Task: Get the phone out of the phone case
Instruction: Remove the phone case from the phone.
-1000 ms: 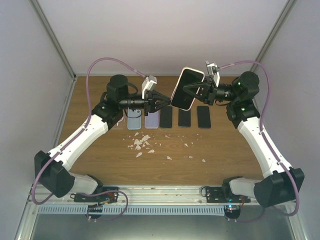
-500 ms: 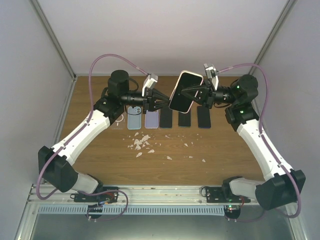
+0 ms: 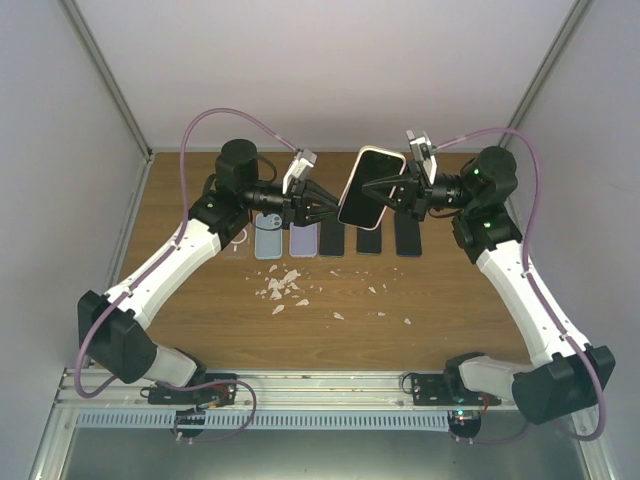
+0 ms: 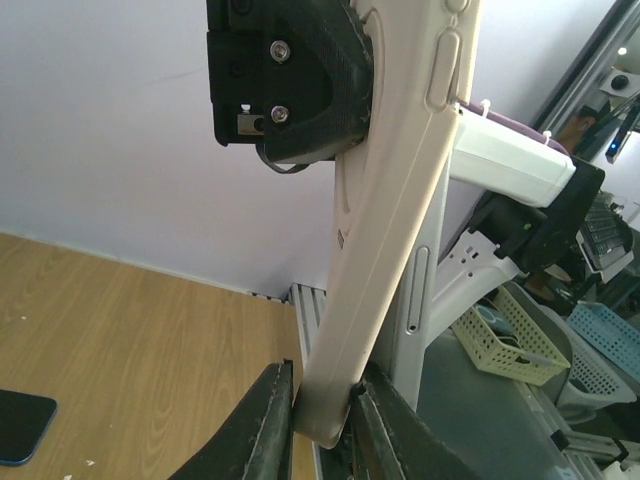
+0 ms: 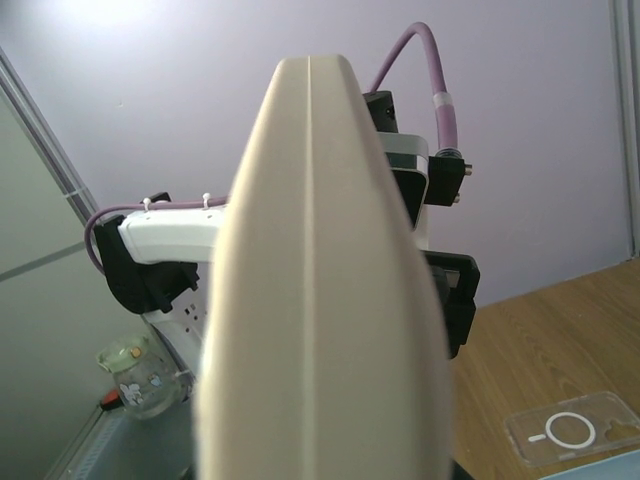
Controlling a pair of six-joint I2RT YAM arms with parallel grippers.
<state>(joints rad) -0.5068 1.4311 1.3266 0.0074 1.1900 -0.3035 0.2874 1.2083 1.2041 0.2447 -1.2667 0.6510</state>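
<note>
Jaws narrow: left gripper (image 4: 322,410) is part open at a corner of the phone case (image 4: 385,260), right gripper pinches it.

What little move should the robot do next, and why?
Probably close the left tool on that corner: the left tool is still part open at a corner of the phone case, the right tool holds it up in the air, and the phone is not out yet.
</note>
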